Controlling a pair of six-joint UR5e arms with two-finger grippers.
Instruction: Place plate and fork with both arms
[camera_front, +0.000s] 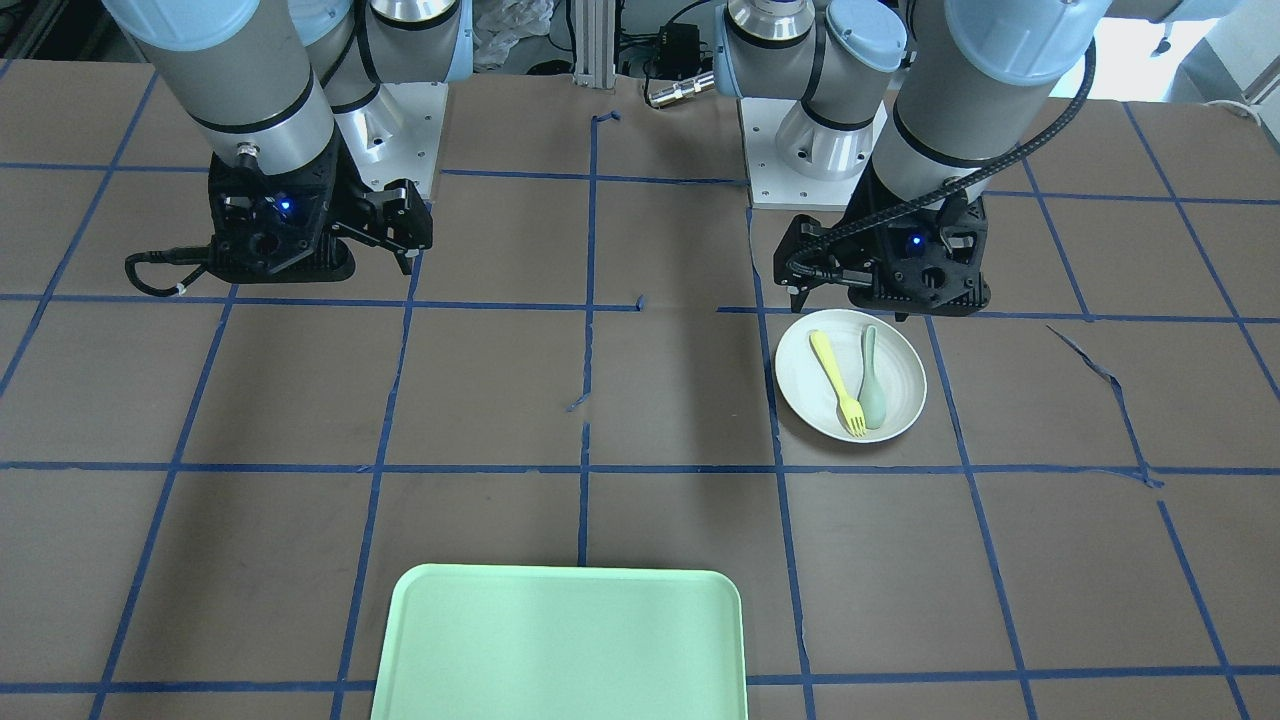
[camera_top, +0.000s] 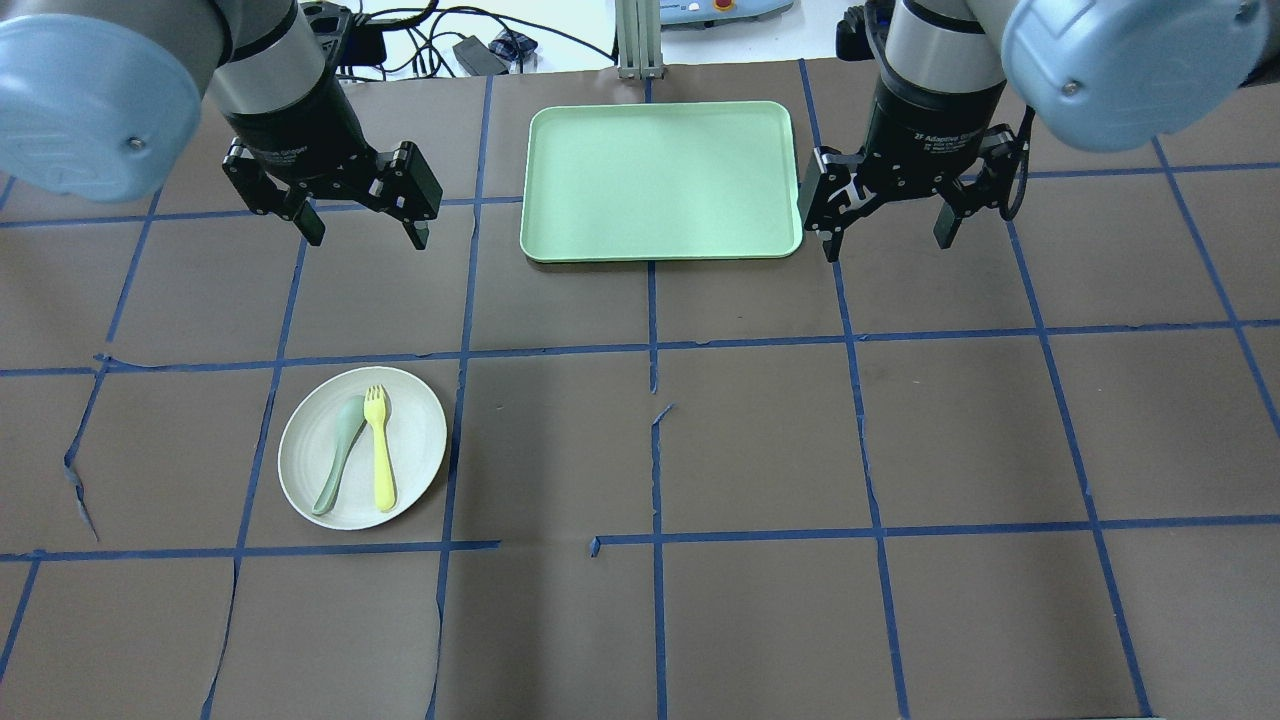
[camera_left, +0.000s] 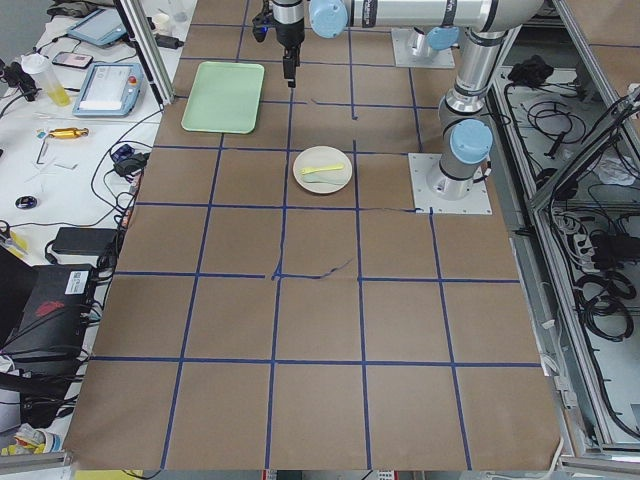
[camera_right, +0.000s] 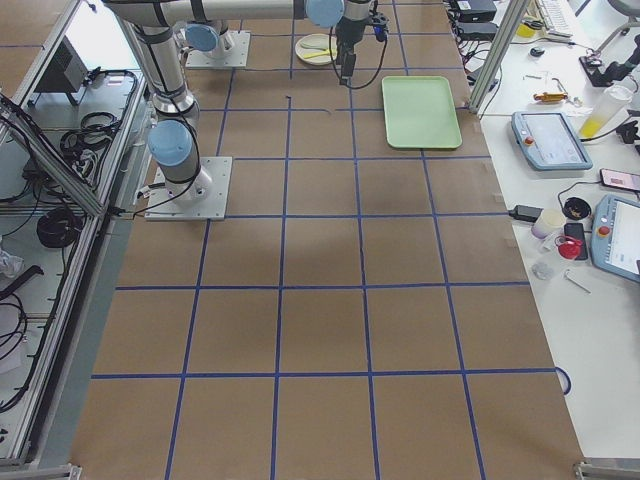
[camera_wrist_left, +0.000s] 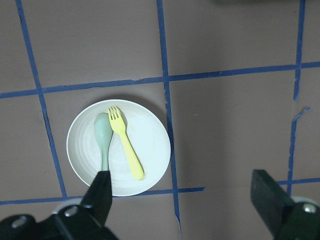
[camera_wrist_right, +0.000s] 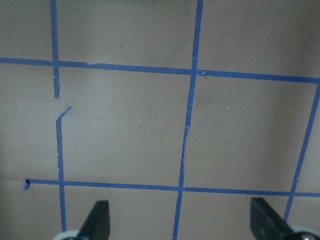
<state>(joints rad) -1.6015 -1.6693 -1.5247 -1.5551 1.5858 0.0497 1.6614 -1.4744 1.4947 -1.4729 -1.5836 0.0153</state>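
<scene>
The fork (camera_top: 379, 450) lies on the plate (camera_top: 420, 440) just beside the spoon (camera_top: 340, 455), well apart from the tray (camera_top: 660, 180).

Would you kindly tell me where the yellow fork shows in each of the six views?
Front-facing: fork right of centre, below the left arm's fingers.
Overhead: fork lower left.
Exterior left: fork upper centre.
Exterior right: fork a faint yellow streak at the top edge.
Left wrist: fork left of centre.
Right wrist: not in view.
Shared landmark: the off-white plate under it, spoon alongside.
</scene>
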